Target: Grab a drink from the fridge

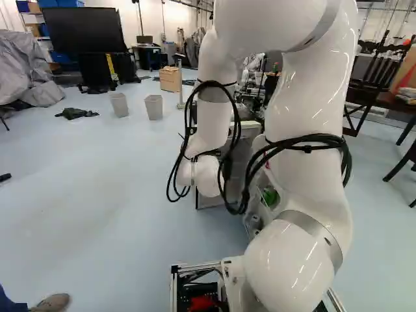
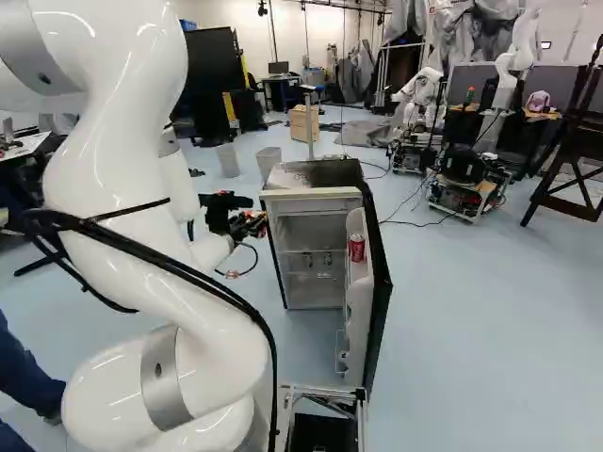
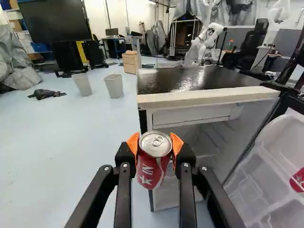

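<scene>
The step in hand, I judge, is to carry the drink can (image 3: 151, 172) away from the fridge (image 3: 209, 96), and this needs a calm, even movement. At the left of the fridge in the right base view, where the jaws are, I would keep the grip firm but not crushing, because the thin wall could dent. Next, at the front edge of the fridge, some free space should be made before any turning, so that the can does not knock there. At the right, the fridge door (image 2: 380, 301) stands open with a second red can (image 2: 356, 248) in it, so the arm should not swing to that side. As for the jaws, they are closed on the can: it sits between the orange pads (image 3: 133, 144), gripped near its top, outside the fridge, with its lower part hanging free below them.
</scene>
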